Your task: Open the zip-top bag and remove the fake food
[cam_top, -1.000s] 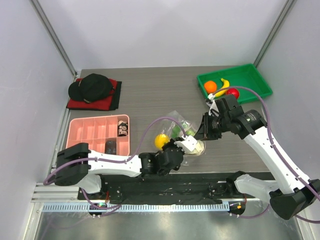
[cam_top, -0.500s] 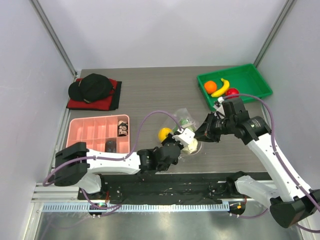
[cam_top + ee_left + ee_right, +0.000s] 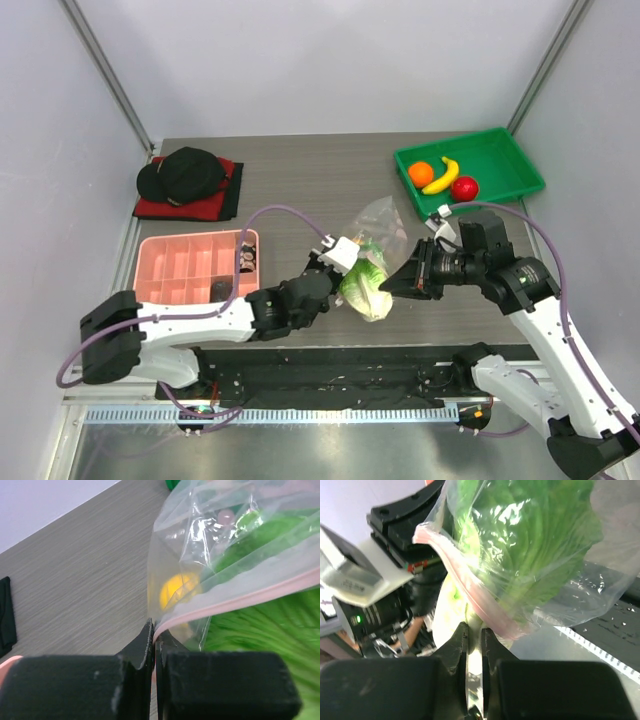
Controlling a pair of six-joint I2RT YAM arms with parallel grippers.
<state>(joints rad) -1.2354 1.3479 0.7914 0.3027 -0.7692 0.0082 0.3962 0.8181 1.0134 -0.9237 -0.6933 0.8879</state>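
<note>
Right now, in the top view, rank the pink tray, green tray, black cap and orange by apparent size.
1. Pink tray and green tray: too alike in spread to rank.
2. Black cap.
3. Orange, clearly the smallest.

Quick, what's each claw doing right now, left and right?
Left claw: closed, pinching the zip-top bag at its pink zip strip.
Right claw: closed on the cabbage, at its pale base.
</note>
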